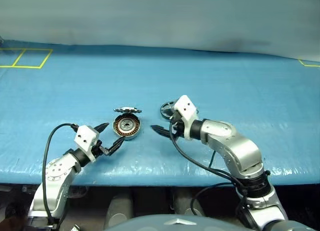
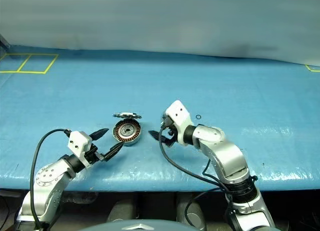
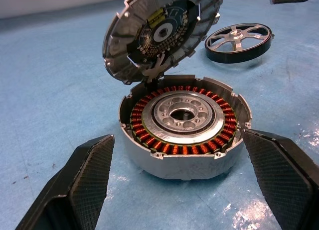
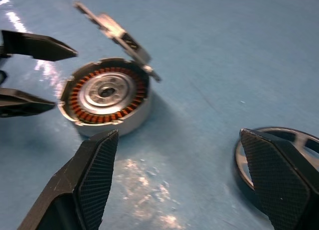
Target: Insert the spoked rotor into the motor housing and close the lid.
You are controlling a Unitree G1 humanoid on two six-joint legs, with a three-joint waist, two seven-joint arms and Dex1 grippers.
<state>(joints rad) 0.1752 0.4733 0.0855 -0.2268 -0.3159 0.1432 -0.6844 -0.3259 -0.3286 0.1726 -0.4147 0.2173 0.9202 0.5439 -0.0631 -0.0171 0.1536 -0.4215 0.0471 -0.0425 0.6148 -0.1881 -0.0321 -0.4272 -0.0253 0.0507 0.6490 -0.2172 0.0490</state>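
The motor housing (image 1: 126, 126) sits on the blue table, showing its copper windings and pale centre (image 3: 184, 120). Its lid (image 1: 127, 110) stands tilted up on the hinge at the far side (image 3: 159, 31). The spoked rotor (image 3: 239, 41) lies flat on the table just right of the housing, partly behind my right gripper (image 1: 162, 125). That gripper is open and empty, hovering between housing and rotor (image 4: 299, 136). My left gripper (image 1: 112, 135) is open too, its fingers (image 3: 84, 175) either side of the housing's near edge without touching it.
The blue table cover (image 1: 240, 91) stretches wide on all sides, with its front edge (image 1: 160, 173) close behind my grippers. Yellow tape lines (image 1: 25, 58) mark the far left corner. A small dark ring (image 2: 198, 117) lies right of the rotor.
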